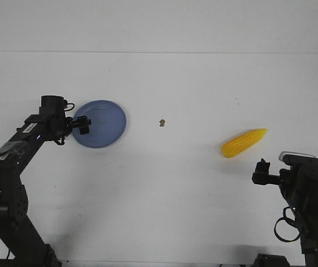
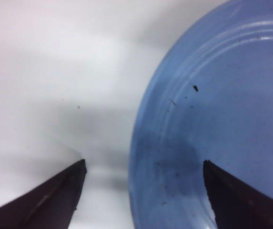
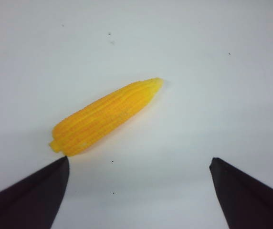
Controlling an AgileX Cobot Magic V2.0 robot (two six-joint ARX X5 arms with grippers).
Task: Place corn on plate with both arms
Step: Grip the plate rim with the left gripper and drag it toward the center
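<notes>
Corn [image 1: 244,142] is lying loose on the white table [image 1: 175,189], over on my right side and well apart from the plate [image 1: 104,119] on the left. Nothing's holding it yet. My right gripper [image 3: 139,191] sits near the blunt end with its jaws spread wide and empty, still high up and not yet lined up for the grab. My left gripper [image 2: 143,191] is spread apart too, straddling the plate's rim, one finger over the blue and one over bare table, probably so it can steady or shift the plate. The cob is bright yellow, tapered to a point, with ridged kernel rows and a plasticky look. The plate's round, shallow and periwinkle blue, with concentric ridges and little dark specks on it. There's also a tiny brownish crumb [image 1: 162,122] on the table between the two.
</notes>
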